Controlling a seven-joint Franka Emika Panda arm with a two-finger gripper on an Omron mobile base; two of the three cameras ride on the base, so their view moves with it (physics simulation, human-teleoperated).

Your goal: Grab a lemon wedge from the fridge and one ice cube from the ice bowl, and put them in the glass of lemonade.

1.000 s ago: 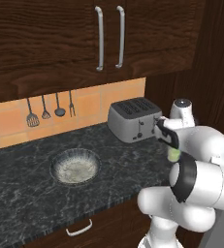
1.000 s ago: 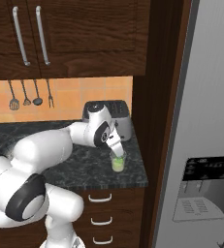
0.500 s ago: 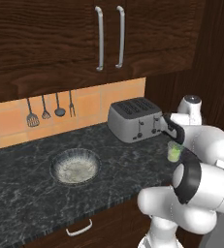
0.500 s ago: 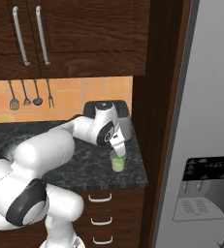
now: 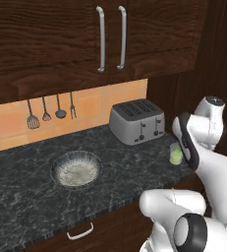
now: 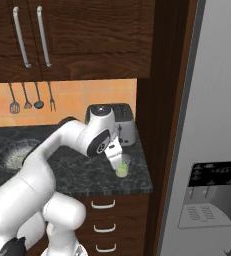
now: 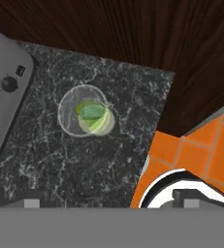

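The glass of lemonade point(image 7: 87, 116) stands on the dark counter near its right end, beside the toaster, and also shows as glass point(image 5: 175, 153) and glass point(image 6: 122, 167). A lime-green lemon wedge point(image 7: 94, 115) lies inside it on the liquid. My gripper point(image 7: 112, 201) hangs above and a little to one side of the glass, open, its tips wide apart and holding nothing. From the right, the gripper point(image 6: 115, 156) points down just left of the glass rim. The ice bowl point(image 5: 76, 170) sits at the counter's left with whitish contents. The grey fridge point(image 6: 212, 150) stands at the right, doors closed.
A silver toaster point(image 5: 137, 121) stands behind the glass against the orange backsplash. Utensils point(image 5: 51, 112) hang on the wall. Dark wooden cabinets point(image 5: 110, 34) overhang the counter, and a wood panel point(image 6: 162, 125) separates counter from fridge. The counter edge point(image 6: 137, 187) runs close to the glass.
My hand has lifted up and away from the glass rim. The green wedge now lies in the glass, free of my fingers.
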